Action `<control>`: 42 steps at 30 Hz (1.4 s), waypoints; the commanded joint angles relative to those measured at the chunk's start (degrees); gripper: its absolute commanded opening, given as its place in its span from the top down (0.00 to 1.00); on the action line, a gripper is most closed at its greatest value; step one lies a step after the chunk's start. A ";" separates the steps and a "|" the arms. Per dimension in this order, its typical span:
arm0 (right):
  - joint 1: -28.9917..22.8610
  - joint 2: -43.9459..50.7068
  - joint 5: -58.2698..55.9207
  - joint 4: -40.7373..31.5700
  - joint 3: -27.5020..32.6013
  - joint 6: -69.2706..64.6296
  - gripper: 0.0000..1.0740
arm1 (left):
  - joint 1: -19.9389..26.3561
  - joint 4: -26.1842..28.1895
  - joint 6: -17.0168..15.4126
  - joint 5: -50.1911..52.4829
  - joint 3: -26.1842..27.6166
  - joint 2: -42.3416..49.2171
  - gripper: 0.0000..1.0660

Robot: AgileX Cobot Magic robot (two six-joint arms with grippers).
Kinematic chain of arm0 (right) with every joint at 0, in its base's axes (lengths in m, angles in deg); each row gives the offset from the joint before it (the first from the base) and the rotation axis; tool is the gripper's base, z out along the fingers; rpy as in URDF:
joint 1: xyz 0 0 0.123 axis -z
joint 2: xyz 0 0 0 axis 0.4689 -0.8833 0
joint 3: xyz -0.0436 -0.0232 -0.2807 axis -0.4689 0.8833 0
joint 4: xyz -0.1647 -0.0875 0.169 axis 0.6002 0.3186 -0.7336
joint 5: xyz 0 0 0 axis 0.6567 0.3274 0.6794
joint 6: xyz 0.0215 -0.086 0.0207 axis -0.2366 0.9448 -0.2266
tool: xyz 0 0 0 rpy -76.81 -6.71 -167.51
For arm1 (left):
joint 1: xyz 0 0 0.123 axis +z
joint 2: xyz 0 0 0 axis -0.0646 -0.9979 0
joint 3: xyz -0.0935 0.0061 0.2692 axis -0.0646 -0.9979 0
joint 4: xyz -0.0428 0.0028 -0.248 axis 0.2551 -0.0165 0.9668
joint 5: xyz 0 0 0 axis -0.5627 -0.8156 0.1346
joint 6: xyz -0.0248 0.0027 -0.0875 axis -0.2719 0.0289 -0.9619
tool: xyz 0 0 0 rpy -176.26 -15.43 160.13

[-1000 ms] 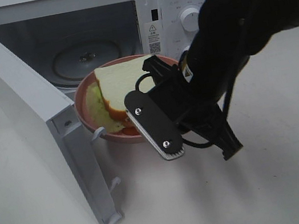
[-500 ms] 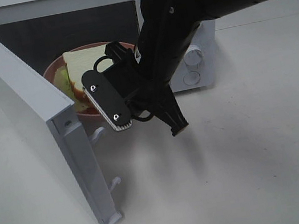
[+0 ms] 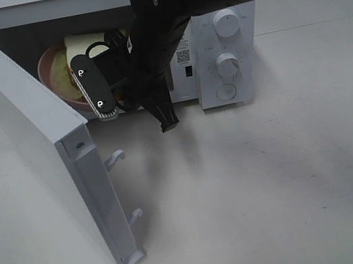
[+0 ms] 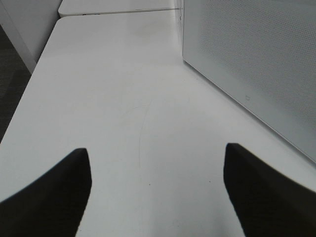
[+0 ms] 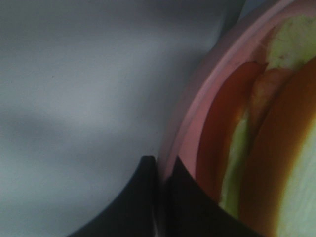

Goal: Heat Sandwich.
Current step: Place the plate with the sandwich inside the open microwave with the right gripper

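The sandwich (image 3: 79, 42) lies on its round pink plate (image 3: 49, 67), which is carried into the open microwave (image 3: 220, 28). My right gripper (image 3: 87, 80) is shut on the plate's near rim. In the right wrist view the gripper's (image 5: 163, 173) dark fingertips pinch the pink rim (image 5: 197, 123), with the sandwich's crust and filling (image 5: 266, 148) just beyond. My left gripper (image 4: 157, 155) hangs open and empty over the white table, beside the microwave's door (image 4: 256, 59).
The microwave door (image 3: 32, 130) stands swung open toward the front left, with latch hooks on its edge. The control panel with its knobs (image 3: 224, 24) is to the right of the cavity. White table (image 3: 273, 176) spreads in front and to the right.
My right gripper has carried the plate and sandwich from in front of the microwave, back and to the left, into the cavity. The left gripper has not moved.
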 commanded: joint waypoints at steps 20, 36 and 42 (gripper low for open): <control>2.06 -13.81 -0.40 -0.06 -22.23 -1.95 1.00 | -0.34 0.00 0.00 0.74 -0.11 1.26 0.35; 2.12 -16.79 2.58 0.40 -25.50 -6.59 1.00 | -0.34 0.00 0.00 0.74 -0.11 1.26 0.35; 2.12 -17.30 2.29 0.40 -25.44 -6.88 1.00 | -0.34 0.00 0.00 0.74 -0.11 1.26 0.35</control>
